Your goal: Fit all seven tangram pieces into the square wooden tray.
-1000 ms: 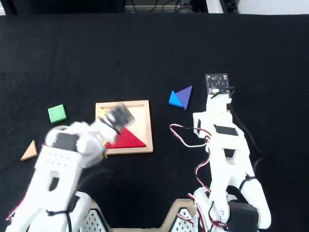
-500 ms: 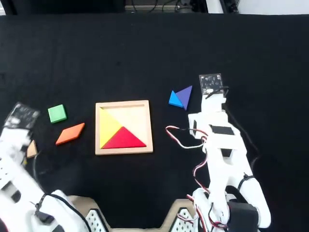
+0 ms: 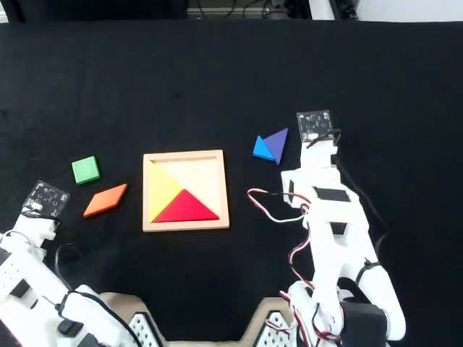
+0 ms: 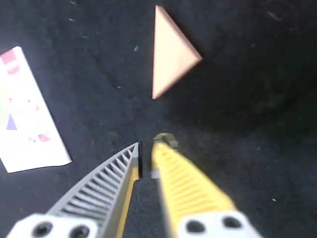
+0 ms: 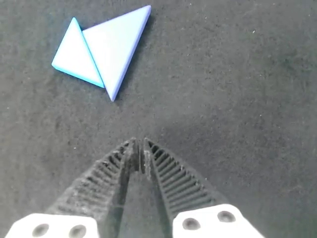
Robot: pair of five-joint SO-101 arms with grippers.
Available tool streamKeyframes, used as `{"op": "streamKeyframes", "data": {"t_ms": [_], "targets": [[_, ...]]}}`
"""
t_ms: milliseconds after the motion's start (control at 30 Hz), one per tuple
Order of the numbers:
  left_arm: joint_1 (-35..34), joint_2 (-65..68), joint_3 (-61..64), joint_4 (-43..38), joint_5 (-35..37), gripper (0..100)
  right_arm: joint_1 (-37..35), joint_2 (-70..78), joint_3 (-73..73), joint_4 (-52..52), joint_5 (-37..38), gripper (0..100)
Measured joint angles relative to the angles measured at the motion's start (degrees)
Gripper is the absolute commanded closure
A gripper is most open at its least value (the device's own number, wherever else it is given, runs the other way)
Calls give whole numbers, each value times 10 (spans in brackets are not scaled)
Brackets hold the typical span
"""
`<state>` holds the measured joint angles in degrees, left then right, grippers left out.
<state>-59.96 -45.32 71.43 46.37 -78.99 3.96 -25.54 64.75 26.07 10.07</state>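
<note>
- Surface: a black cloth (image 3: pixel 217 79) covers the table to every edge in the high view. It is matte, and the wrist views show a few pale specks on it.
- Room: a thin strip shows past the far edge, with dark cables (image 3: pixel 239 9) and a white patch (image 3: pixel 409 9) at one corner.
- Near edge: a light wooden base (image 3: pixel 242 338) sits between the two arm mounts.
- Square wooden tray (image 3: pixel 186 154) lies flat at mid-table. Inside it, a yellow triangle (image 3: pixel 162 189) and a red triangle (image 3: pixel 187 208) meet along one edge, with bare wood beside them.
- Loose pieces, one side: a green square (image 3: pixel 85 170) and an orange parallelogram (image 3: pixel 105 200), near each other but apart.
- Loose pieces, other side: a blue triangle (image 3: pixel 262 149) touches a purple triangle (image 3: pixel 278 142).
- Left arm (image 3: pixel 29 253) is at the near corner. The left gripper (image 4: pixel 146 148) has its fingers slightly apart with nothing between them and hangs over the cloth — a tan triangle (image 4: pixel 171 52) lies just ahead and a white printed card (image 4: pixel 27 124) off to the side.
- Right arm (image 3: pixel 333 224) is beside the blue and purple pair. The right gripper (image 5: pixel 138 148) is closed and empty, clear of both pieces.
</note>
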Motion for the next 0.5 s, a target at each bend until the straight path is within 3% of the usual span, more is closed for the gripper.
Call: {"op": "streamKeyframes", "data": {"t_ms": [300,500], "targets": [[4,136,-27,-47,0,971,0,0,0,0,0,963],[14,301,-135,-11,0,970,0,0,0,0,0,963]]}}
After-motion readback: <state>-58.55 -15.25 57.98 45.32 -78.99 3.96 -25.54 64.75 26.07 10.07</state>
